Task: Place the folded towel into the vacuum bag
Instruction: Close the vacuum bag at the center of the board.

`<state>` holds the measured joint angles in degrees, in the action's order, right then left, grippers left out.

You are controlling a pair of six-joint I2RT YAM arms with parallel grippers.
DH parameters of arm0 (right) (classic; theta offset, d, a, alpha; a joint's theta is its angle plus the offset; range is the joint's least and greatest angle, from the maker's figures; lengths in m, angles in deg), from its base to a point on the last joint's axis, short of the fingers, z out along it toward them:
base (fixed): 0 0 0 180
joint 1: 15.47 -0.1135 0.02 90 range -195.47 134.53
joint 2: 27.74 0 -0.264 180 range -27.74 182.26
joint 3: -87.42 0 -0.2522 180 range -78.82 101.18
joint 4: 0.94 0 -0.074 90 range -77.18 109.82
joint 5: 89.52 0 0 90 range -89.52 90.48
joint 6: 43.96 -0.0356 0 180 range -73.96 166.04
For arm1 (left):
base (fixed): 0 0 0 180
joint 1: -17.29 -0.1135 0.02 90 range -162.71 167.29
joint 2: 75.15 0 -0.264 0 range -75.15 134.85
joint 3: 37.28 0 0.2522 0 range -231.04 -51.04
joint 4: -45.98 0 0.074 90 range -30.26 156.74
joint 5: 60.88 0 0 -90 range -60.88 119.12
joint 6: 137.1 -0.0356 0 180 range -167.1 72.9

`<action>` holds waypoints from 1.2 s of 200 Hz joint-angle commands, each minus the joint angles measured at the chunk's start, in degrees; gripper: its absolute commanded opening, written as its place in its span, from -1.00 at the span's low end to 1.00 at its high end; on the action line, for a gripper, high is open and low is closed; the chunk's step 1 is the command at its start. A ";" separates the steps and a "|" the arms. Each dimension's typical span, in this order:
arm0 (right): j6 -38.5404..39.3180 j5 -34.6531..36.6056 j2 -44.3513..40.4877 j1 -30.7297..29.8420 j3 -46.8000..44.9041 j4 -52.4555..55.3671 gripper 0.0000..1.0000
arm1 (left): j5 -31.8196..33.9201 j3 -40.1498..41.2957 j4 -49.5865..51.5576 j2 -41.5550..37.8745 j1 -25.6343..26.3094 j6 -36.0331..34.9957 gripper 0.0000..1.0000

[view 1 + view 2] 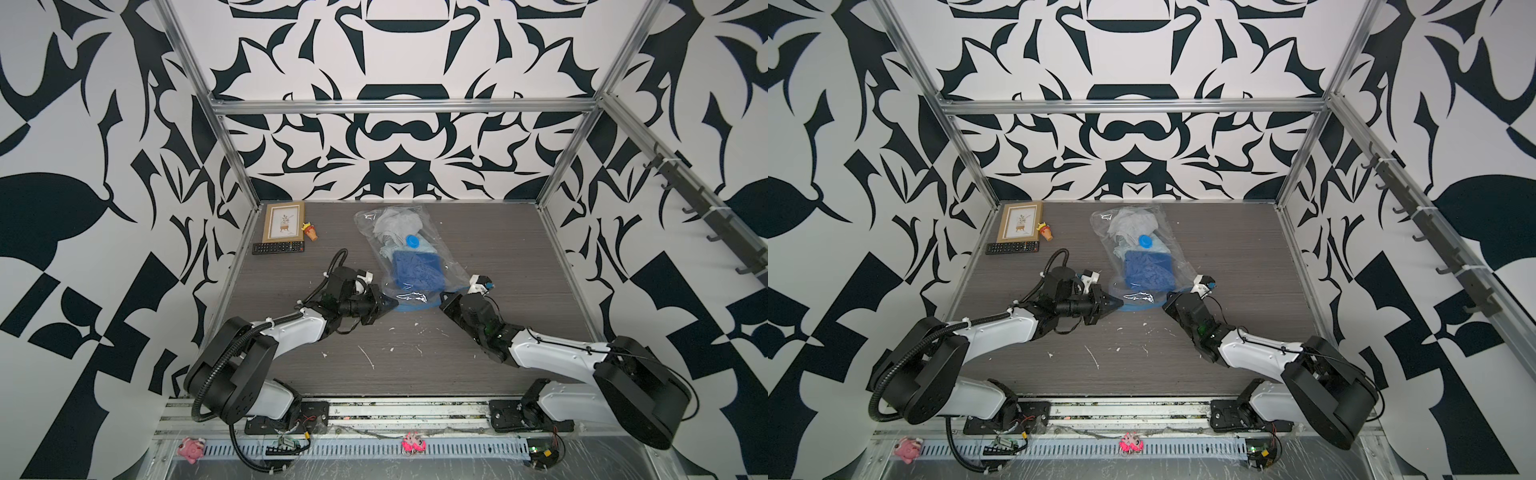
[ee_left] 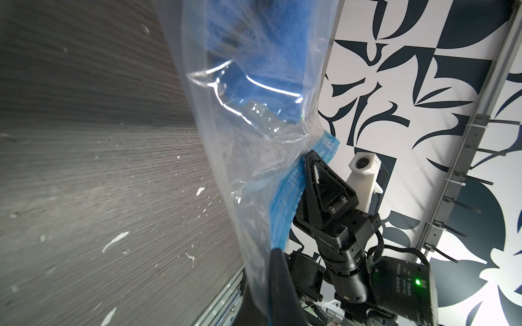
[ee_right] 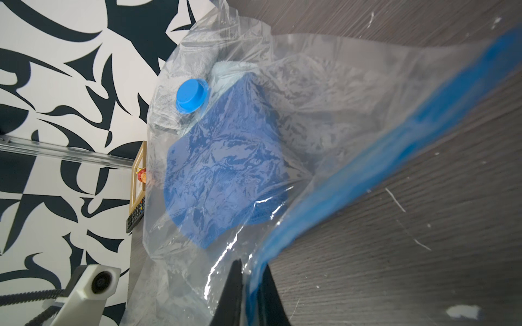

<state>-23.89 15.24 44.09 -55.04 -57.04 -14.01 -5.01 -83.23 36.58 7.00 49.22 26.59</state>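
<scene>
Bag: the vacuum bag (image 1: 368, 220) lay flat at mid-desk (image 1: 511, 257); its long axis ran near to far, the far end leaning slightly left; the blue zip strip (image 1: 415, 310) closed off the near end; the valve cap (image 1: 412, 240) sat beyond the towel.
Towel: the folded towel (image 1: 415, 270), blue, lay inside the bag just beyond the strip; pale cloths (image 1: 388, 222) filled the far end.
Left arm: the left gripper (image 1: 392, 303) was pressed together on the left end of the strip, pinching the plastic there.
Right arm: the right gripper (image 1: 444, 300) was pinched on the right end; in the right wrist view the strip (image 3: 395, 141) passed between its jaws.
Governing relation: the towel lay on the far side of both grippers, between them and on the bag's axis; neither arm was clearly nearer.
Stage (judged): the towel appeared fully in; the strip bowed between the two grips; whether it was sealed could not be told.
</scene>
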 commanded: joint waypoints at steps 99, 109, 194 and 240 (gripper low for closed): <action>0.96 -3.20 -8.23 13.21 -1.46 6.74 -1.00 | 4.92 -0.15 6.58 -7.19 -1.88 -3.79 -1.00; 1.37 -3.18 -8.76 14.00 -1.81 7.18 -1.00 | 4.80 -0.31 7.50 -7.59 -2.27 -4.22 -1.00; 1.73 -0.31 -10.66 20.51 -3.32 7.61 -1.00 | 4.89 0.36 10.11 -10.51 -3.54 -5.21 -1.00; 0.66 2.86 -11.66 22.23 -3.42 8.35 -1.00 | 5.03 0.47 10.68 -11.28 -3.76 -5.61 -1.00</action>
<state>-24.24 -8.54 33.27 -41.33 -58.55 -11.63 -2.72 -83.62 39.88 -1.39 49.32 22.50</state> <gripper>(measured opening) 0.104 0.048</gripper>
